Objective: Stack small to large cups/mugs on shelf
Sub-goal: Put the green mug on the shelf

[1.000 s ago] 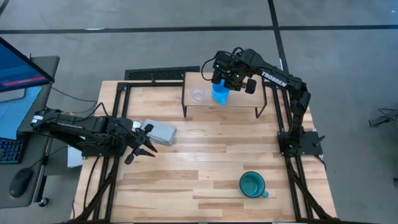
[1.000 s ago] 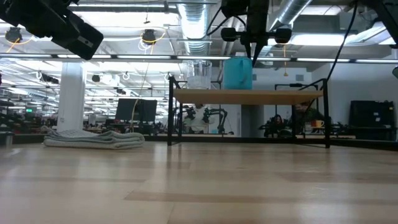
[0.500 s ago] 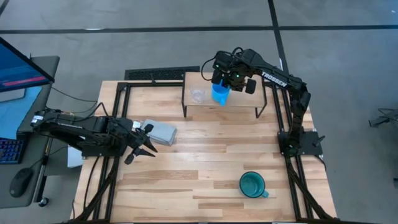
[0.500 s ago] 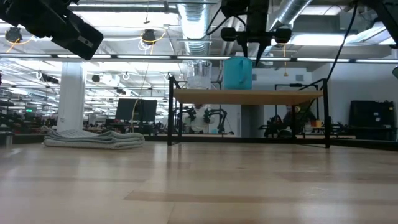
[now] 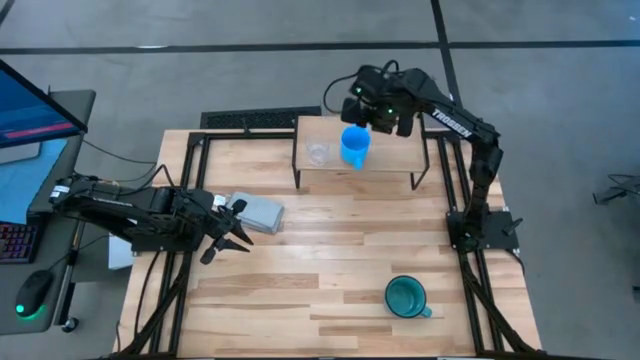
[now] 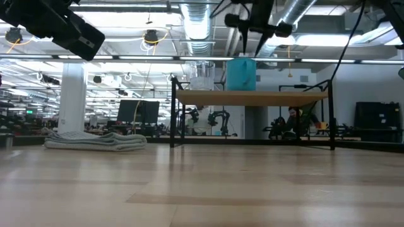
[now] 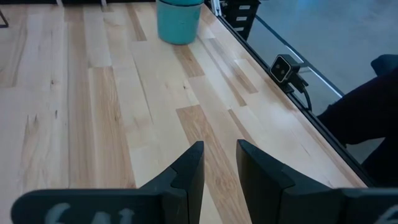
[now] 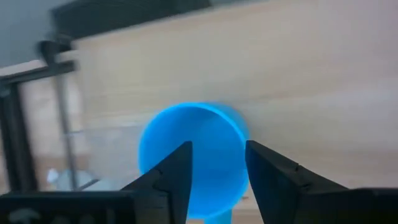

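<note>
The bright blue mug (image 5: 354, 146) stands upright on the light-wood shelf (image 5: 395, 165) at the table's far side, and also shows in the low view (image 6: 241, 74). The tiny clear glass cup (image 5: 318, 153) stands next to it on the left. The teal-green mug (image 5: 405, 296) stands on the tabletop near the front right. My right gripper (image 6: 255, 45) is open and hangs just above the blue mug (image 8: 189, 152), touching nothing. My left gripper (image 5: 232, 248) is open and empty over the table's left part.
A folded grey cloth (image 5: 258, 212) lies on the tabletop beside my left gripper. The shelf stands on black legs (image 6: 172, 120). A monitor (image 5: 30, 105) stands off the table's left side. Bare planks lie between the shelf and the teal-green mug.
My right gripper has opened, let go of the blue mug's rim and gone up and a little toward the far edge. The blue mug stays upright on the shelf.
</note>
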Action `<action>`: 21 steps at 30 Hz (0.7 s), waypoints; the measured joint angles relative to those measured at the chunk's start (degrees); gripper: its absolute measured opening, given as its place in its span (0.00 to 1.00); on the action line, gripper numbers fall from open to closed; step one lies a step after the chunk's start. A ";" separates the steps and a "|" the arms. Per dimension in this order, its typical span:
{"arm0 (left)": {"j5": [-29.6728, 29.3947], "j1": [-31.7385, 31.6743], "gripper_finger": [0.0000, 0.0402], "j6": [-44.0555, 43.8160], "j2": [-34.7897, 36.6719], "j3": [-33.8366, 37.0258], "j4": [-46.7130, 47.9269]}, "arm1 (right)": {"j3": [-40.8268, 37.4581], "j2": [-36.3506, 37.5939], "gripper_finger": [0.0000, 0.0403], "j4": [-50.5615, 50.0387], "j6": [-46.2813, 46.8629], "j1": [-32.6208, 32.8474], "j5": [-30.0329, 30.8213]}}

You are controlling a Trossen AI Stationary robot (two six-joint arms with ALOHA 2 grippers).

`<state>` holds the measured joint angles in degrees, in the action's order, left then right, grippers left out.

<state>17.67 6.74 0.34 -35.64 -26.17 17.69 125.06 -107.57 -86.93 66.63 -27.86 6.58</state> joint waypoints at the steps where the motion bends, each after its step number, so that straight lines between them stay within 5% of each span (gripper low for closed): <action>1: 0.00 0.00 0.21 -0.02 0.00 0.00 0.00 | 1.36 0.00 0.42 0.02 -1.89 0.00 0.31; 7: 0.00 0.00 0.21 -1.52 0.00 0.00 -0.13 | 9.81 0.02 0.42 0.07 -18.57 0.78 1.15; 21: -4.34 0.00 0.21 -5.24 0.00 0.02 -2.66 | 8.70 9.20 0.42 0.31 -49.60 8.97 -0.56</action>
<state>13.33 6.74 -4.90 -35.64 -26.15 15.03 133.75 -98.36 -86.62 17.04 -18.89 6.02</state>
